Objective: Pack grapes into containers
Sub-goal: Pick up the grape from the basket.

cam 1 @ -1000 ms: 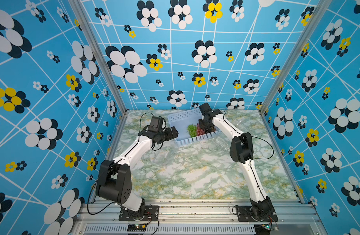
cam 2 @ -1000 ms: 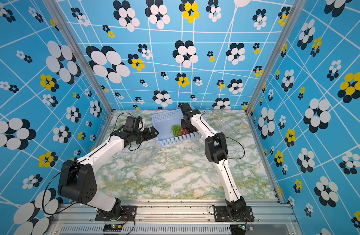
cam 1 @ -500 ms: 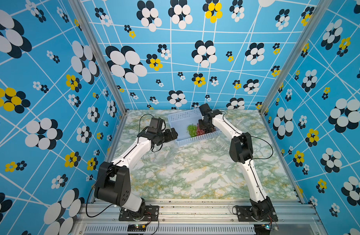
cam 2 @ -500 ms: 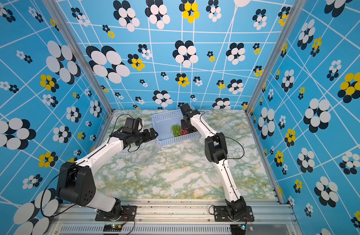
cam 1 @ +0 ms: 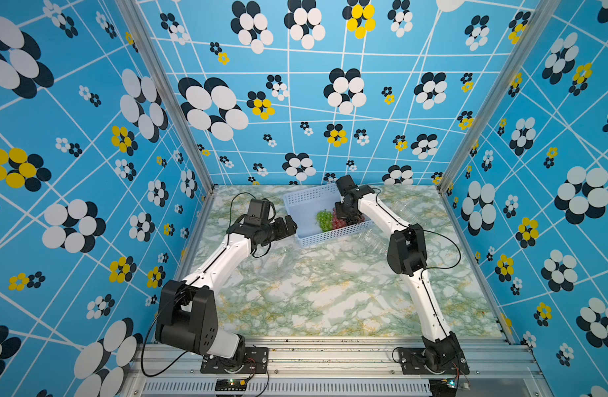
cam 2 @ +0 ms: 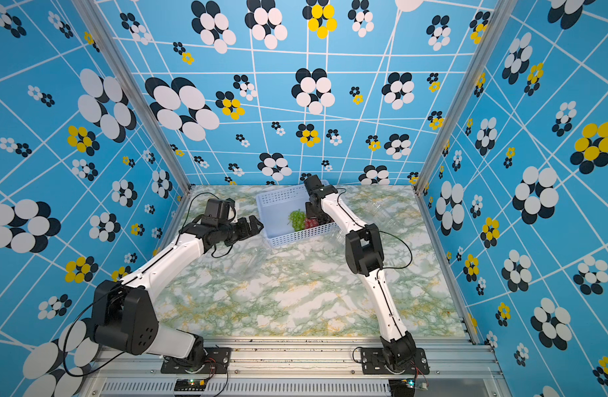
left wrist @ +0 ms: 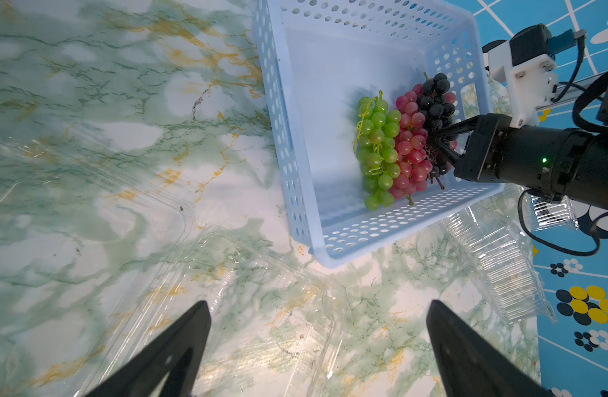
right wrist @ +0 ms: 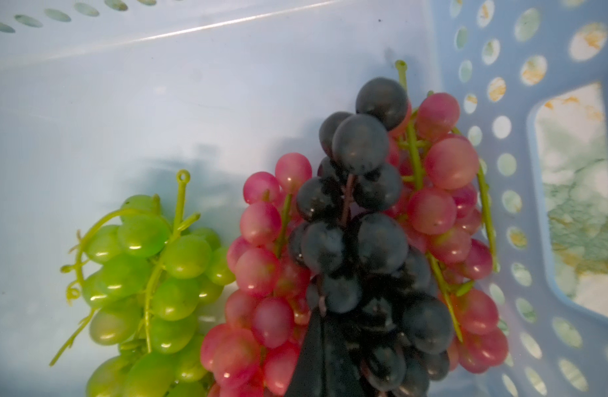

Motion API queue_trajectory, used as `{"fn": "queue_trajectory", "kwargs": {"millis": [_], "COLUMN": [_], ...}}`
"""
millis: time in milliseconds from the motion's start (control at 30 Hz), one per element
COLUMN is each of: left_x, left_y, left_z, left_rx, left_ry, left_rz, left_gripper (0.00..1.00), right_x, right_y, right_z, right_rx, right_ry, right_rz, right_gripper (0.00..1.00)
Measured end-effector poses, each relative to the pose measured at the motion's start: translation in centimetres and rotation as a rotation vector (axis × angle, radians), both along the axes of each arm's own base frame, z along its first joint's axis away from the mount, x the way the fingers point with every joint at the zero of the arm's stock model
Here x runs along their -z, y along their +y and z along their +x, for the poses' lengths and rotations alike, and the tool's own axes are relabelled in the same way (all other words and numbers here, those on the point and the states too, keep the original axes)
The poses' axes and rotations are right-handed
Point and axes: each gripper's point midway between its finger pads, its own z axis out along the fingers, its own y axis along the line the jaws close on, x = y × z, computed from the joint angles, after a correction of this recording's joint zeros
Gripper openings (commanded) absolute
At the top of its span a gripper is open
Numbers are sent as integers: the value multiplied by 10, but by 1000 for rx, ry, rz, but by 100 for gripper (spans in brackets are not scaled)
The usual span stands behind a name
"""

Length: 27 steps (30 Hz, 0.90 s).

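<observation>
**Right end effector pinched on dark grapes in a blue basket**

A dark bunch of purple-black grapes lies in a light-blue perforated basket. It rests on red-pink grapes that show on both sides of it. A green bunch touches the red ones on the side away from the wall. All the fruit is heaped against one short end wall of the basket, the one with a handle cut-out.

The right end effector has its fingers pressed together, closed on the dark bunch near its stem. The right arm reaches from its base at the front right of the desk toward the back. It bends at a black elbow and turns its wrist down into the basket.

The left end effector stands wide open and holds nothing. It hovers just outside the basket's near corner, well apart from the grapes, above an open clear container lying on the desk. The left arm rises from the front left with its forearm roughly level, pointing toward the basket.

A second clear container sits just beside the basket at the grape end. A third clear container lies near it, beyond the right arm.

The desk has a green-and-white marble pattern with gold veins. Blue walls with white lines and black, white and yellow flower shapes enclose it on three sides.
</observation>
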Motion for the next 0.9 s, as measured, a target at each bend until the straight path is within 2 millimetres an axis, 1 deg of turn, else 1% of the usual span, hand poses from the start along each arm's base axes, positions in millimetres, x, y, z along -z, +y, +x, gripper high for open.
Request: {"fn": "queue_trajectory", "kwargs": {"millis": [133,233,433,700,767,900], "left_x": [3,1,-12,-12,-13,-18], "left_y": [15,22,22,27,28,28], "left_z": [-3,-5,-8,-17,-19,-20], "left_rx": [-36,-55,-52,-56,-58,-57], "left_ry": [16,16,-13,-10,-10,-22], "left_rz": [-25,-34,-46,-54,-56,-61], "left_gripper": [100,99,99,100,99,100], "right_x": [-14,-27,-58,-95,-107,-137], "right_y": [3,5,19,39,42,49], "right_z": [5,4,0,-4,-5,-5], "right_rx": [4,2,-22,-52,-56,-60], "right_ry": [-27,-40,-81,-139,-158,-214], "right_rz": [20,32,58,97,109,145], "right_gripper": [0,0,0,0,0,0]}}
